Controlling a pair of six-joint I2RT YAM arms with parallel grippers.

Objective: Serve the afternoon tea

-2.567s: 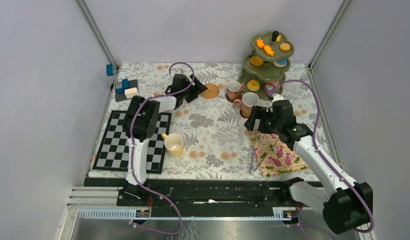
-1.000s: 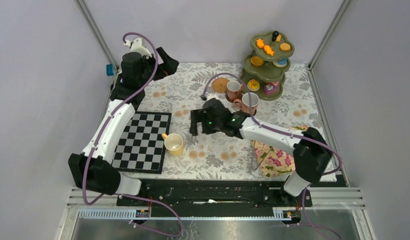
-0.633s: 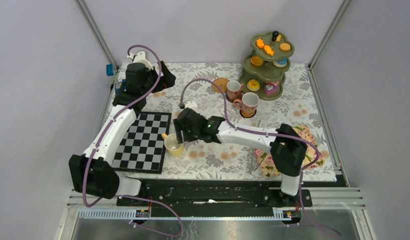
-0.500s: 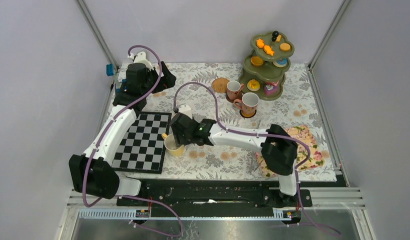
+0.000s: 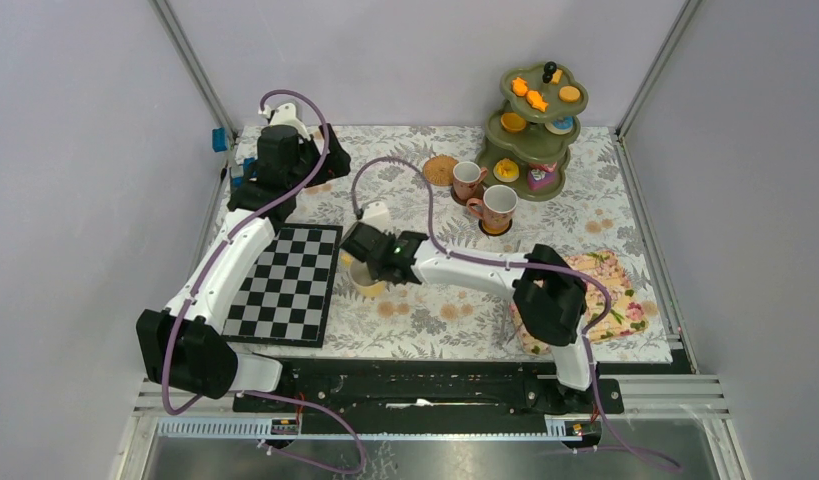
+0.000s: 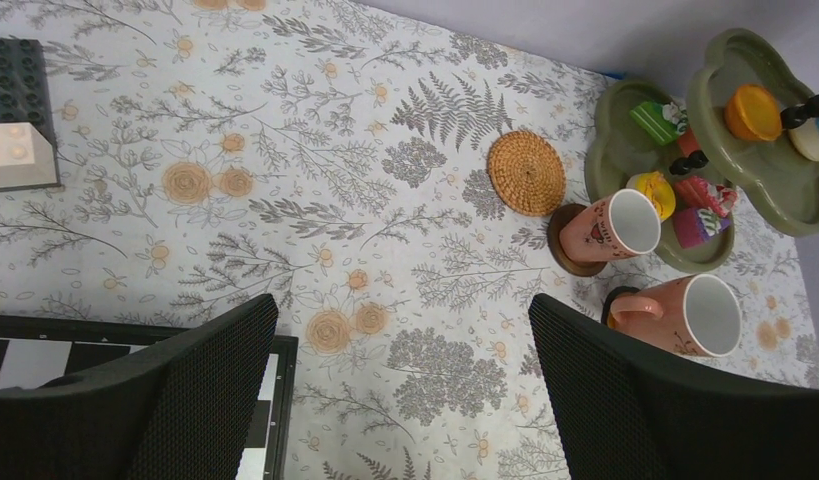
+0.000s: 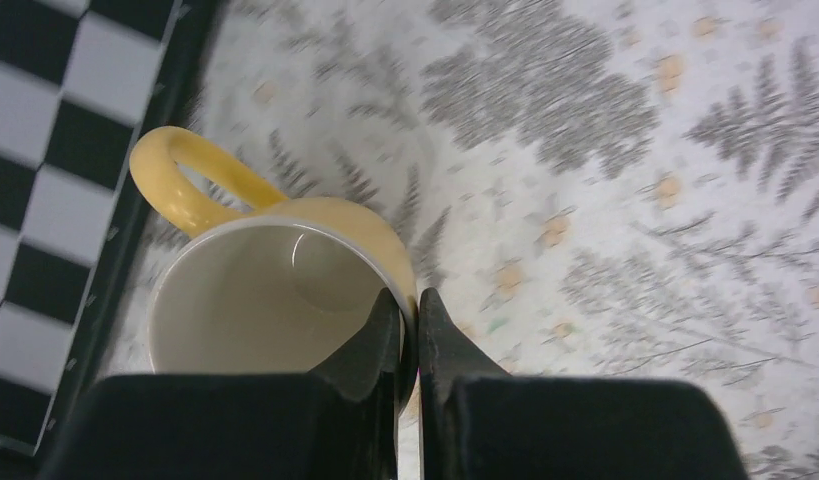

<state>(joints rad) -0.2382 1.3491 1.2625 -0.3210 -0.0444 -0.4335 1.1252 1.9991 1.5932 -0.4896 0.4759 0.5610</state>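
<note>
The yellow mug [image 7: 265,300] is held just above the flowered tablecloth beside the chessboard. My right gripper [image 7: 410,310] is shut on its rim, one finger inside and one outside. From above, the right gripper [image 5: 370,268] hides most of the mug. My left gripper [image 6: 401,325] hangs open and empty high over the back left. Two pinkish mugs [image 5: 468,178] [image 5: 497,205] sit on coasters near the olive-green stand [image 5: 533,142], which carries small cakes and donuts. One round brown coaster [image 5: 442,169] lies bare.
A black-and-white chessboard [image 5: 285,285] lies at the front left, near the mug's handle side. A folded floral cloth [image 5: 595,295] lies at the front right. A dark block plate [image 6: 15,110] sits at the back left. Walls close in on three sides.
My right arm swung left from the pink mugs to the yellow mug and closed its jaws on the rim. The left arm rose at the back left, open.
</note>
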